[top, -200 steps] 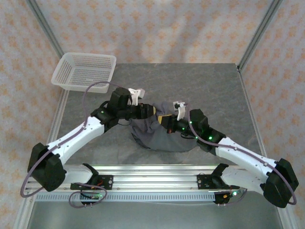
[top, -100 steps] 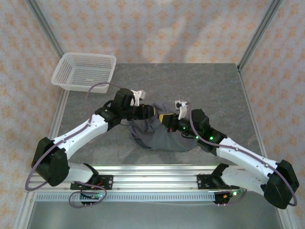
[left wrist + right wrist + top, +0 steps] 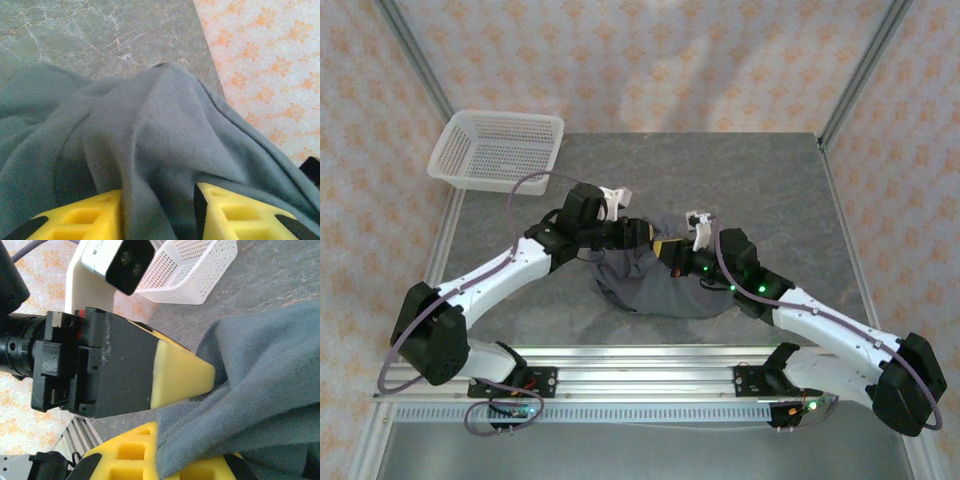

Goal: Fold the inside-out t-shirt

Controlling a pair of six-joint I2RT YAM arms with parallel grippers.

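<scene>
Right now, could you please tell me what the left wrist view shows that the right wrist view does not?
The left wrist view adds how the left hand grips: both yellow pads with a ridge of the grey t-shirt between them. The right wrist view adds the white basket, the camera on the left hand, and the right hand with cloth between its pads. Both show the bunched t-shirt, the marble table and the patterned wall.
</scene>
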